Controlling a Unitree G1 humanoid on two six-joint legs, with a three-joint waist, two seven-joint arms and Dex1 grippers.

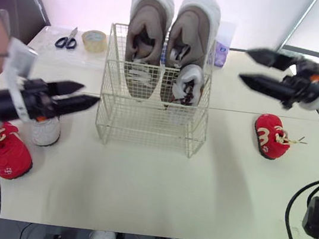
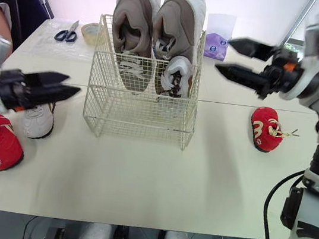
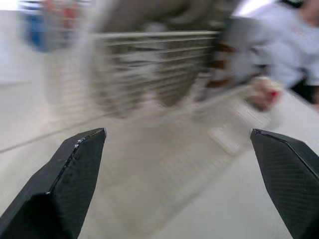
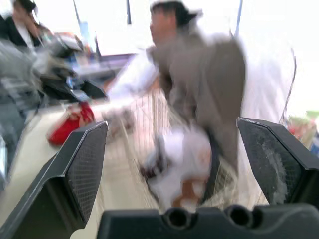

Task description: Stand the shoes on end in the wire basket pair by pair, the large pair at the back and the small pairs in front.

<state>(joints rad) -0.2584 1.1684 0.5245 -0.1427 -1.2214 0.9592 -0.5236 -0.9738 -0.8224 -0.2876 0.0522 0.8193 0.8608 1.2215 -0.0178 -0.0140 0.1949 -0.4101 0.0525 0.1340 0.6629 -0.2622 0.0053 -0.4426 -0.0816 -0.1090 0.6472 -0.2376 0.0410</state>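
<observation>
Left eye view: left gripper point(image 1: 90, 95) and right gripper point(image 1: 245, 64) gape empty; white shoe point(image 1: 45, 131) seems light, soft, best pinched at heel.

Bright glare from behind; soft shadow beneath the wire basket point(image 1: 146, 126).

Scissors point(image 1: 67, 39): blue-handled, far left of the table point(image 1: 136, 194)
Tape roll point(image 1: 94, 40): just beside the scissors
Purple packet point(image 2: 216, 45): table's far edge

No legible text or labels
</observation>
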